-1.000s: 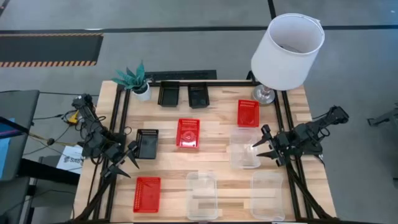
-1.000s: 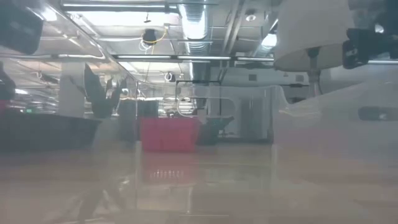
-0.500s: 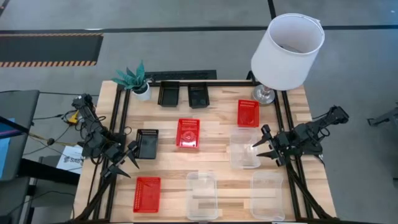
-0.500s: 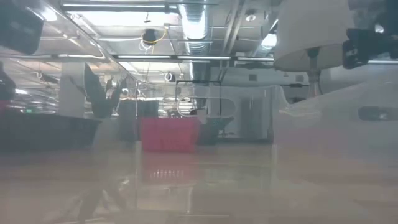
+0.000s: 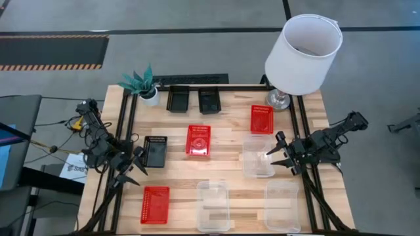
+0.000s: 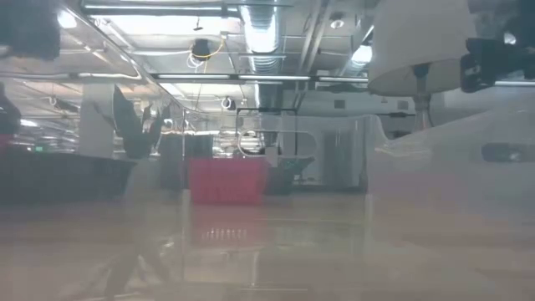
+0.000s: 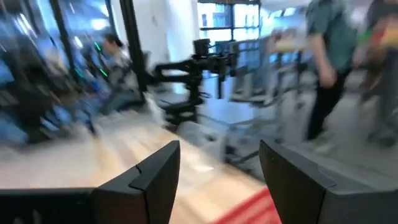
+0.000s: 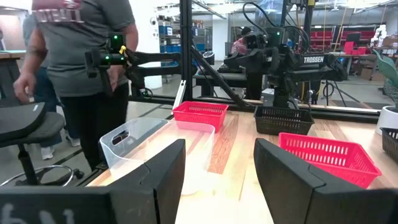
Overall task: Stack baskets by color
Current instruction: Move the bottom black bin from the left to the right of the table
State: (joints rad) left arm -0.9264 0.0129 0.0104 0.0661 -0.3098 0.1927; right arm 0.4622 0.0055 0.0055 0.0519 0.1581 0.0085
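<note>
Nine baskets, none stacked, all spread on the wood table (image 5: 230,141).
Red: one mid-table (image 5: 198,140), one nr the lamp base (image 5: 262,119), one at the front-left (image 5: 155,204).
Black: two side by side at the far edge (image 5: 178,99) (image 5: 210,100), one at the left (image 5: 155,151) just beside the left gripper (image 5: 136,168).
Clear: one right of centre (image 5: 258,157), two along the front edge (image 5: 213,205) (image 5: 282,206).

Left gripper: fingers apart, nothing in them, tips nr the left black basket, over the table's left edge.
Right gripper (image 5: 281,153): released too, empty, tips at the right rim of the right-centre clear basket; can't tell if touching.

Surface: light wood planks, black frame rails down both sides. White lamp (image 5: 304,52) at the far right corner, small plant (image 5: 141,83) at the far left. Grey floor round the table.

View diffs: low view is mostly hazed by a clear basket wall close to the lens; one red basket (image 6: 227,181), dark baskets, the plant and the lamp read through it, plus a ceiling w/ strip lights. Right wrist view shows a person (image 8: 87,74) standing beyond the table and an office chair (image 8: 28,127); high view has neither. Left wrist view is blurred; another person (image 7: 329,68) beyond the table.
</note>
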